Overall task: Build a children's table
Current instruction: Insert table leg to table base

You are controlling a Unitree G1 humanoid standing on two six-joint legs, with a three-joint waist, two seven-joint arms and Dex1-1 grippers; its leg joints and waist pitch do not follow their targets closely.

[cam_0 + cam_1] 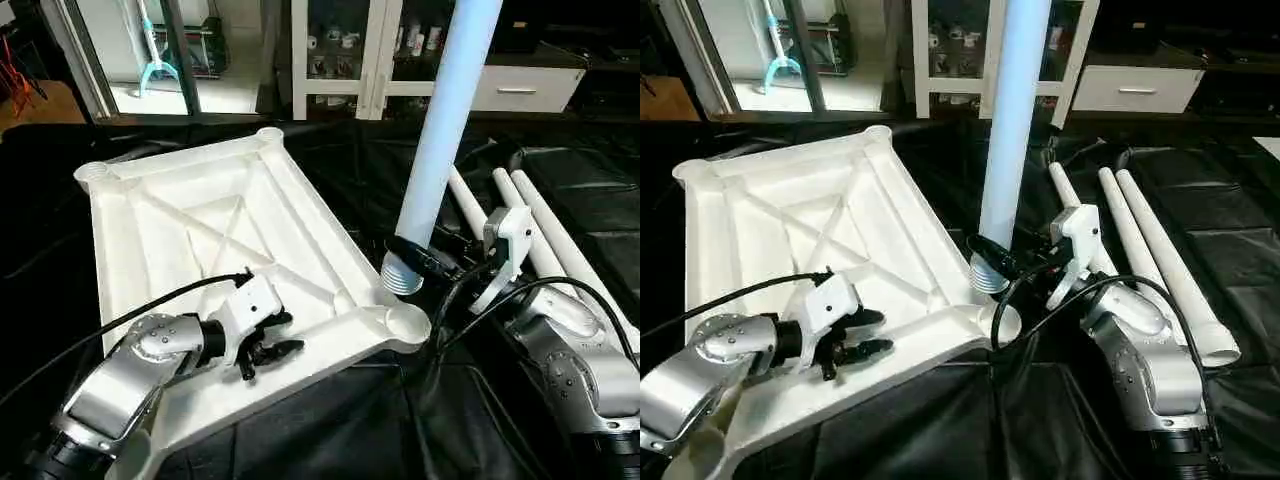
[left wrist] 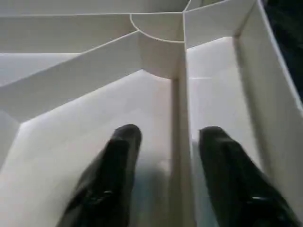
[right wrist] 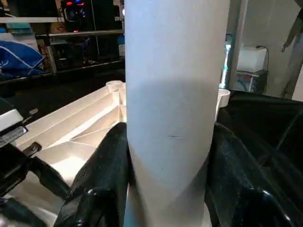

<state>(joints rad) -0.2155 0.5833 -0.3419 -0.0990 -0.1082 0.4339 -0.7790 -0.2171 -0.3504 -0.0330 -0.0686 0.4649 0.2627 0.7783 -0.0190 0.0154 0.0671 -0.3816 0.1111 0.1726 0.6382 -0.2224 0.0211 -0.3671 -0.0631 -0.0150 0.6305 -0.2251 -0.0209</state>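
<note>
The white tabletop (image 1: 190, 215) lies underside up on black cloth, its X ribs showing. My left gripper (image 1: 268, 348) hovers low over its near long edge. In the left wrist view its black fingers (image 2: 124, 142) stand apart on either side of a thin rib (image 2: 179, 94), open and holding nothing. My right gripper (image 1: 420, 258) is shut on a white leg (image 1: 445, 120) and holds it upright. The leg's ribbed lower end (image 1: 402, 277) hangs just above and behind the near right corner socket (image 1: 408, 322). The right wrist view shows both fingers pressed against the leg (image 3: 175, 71).
Three more white legs (image 1: 1145, 250) lie side by side on the black cloth to the right, behind my right forearm. White cabinets (image 1: 520, 85) and a glass door (image 1: 150, 50) stand beyond the table. Black cables (image 1: 560, 290) loop over my right arm.
</note>
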